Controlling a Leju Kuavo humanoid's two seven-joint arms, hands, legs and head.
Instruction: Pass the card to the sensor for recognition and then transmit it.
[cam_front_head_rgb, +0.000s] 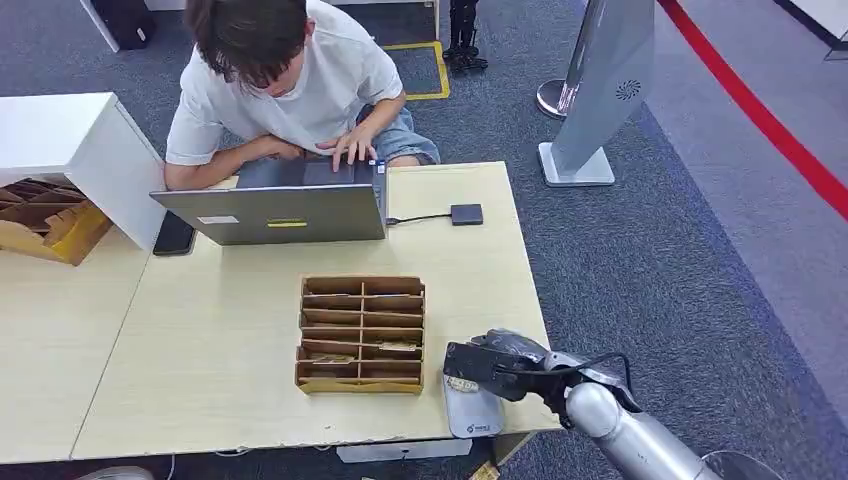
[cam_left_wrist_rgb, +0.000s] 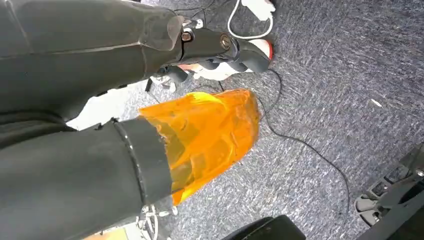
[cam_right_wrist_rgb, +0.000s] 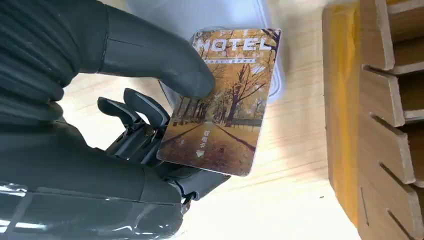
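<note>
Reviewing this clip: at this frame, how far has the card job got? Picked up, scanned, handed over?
Done: the hotel card is picked up, pinched by the right hand. In hand: in the head view the right hand holds it over the grey sensor pad beside the cardboard card organizer; whether it has read cannot be told. Left: passing it on. The left hand hangs near the floor.

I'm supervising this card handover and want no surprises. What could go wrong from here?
1. The right hand pinches the card by one edge only, under the thumb; it might slip or twist out over the grey sensor pad.
2. That pad sits at the table's front edge, so a dropped card could fall to the floor.
3. The cardboard organiser stands close beside the hand; a sideways swing may bump it.
</note>
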